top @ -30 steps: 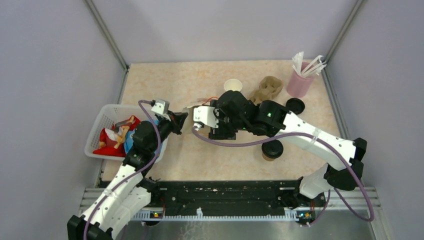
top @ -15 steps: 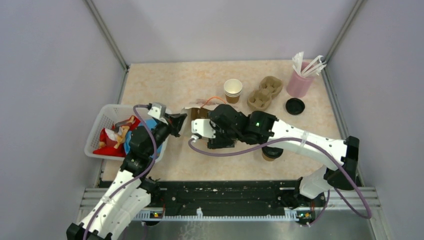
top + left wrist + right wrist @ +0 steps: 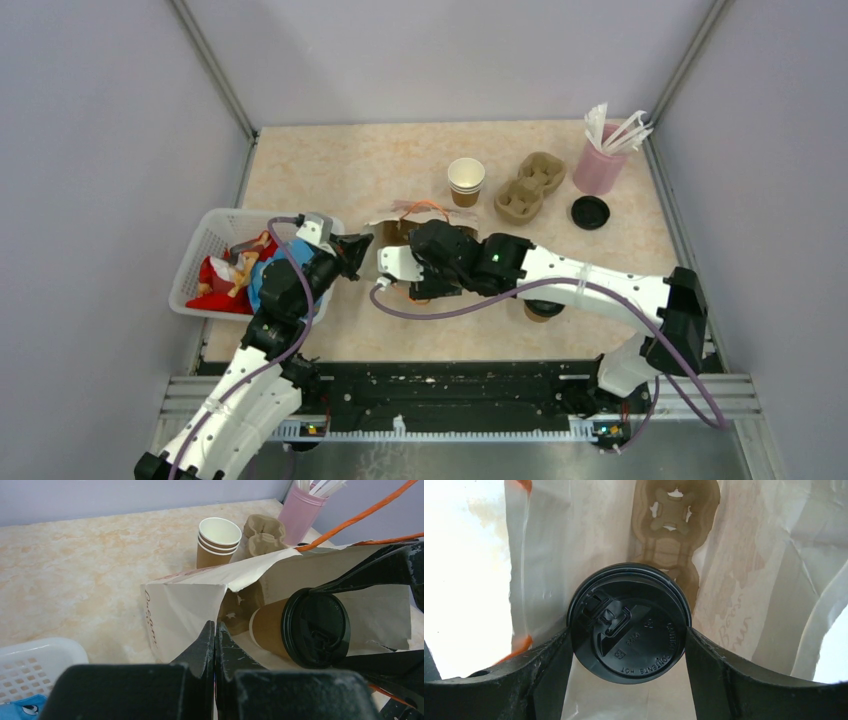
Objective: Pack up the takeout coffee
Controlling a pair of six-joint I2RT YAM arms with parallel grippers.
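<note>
The right end effector point(image 3: 628, 632) stands wide, one finger point(image 3: 549, 665) on each side of a lidded cup point(image 3: 272, 627), gripping it just under its black lid point(image 3: 628, 622). The cup is held tilted, bottom first inside the mouth of a white paper bag point(image 3: 180, 605), with the lid facing out towards the wrist. Deeper in the bag lies a brown cut-out insert point(image 3: 669, 525).

The left end effector point(image 3: 215, 635) is fully closed at the bag's near lip. It seems to pinch the paper there, though its own fingers hide the contact. The held cup lies just to its right, inside the opening.

Orange handles point(image 3: 360, 517) arch over the bag, which stands on the bench point(image 3: 75, 570). A second lidded cup point(image 3: 545, 308) stands on the bench, half hidden under the right forearm. Behind the bag are an open cup point(image 3: 466, 178), a pulp carrier point(image 3: 530, 185), a loose lid point(image 3: 590, 212) and a pink cup point(image 3: 598, 165). A white basket point(image 3: 205, 250) sits at the far left.
</note>
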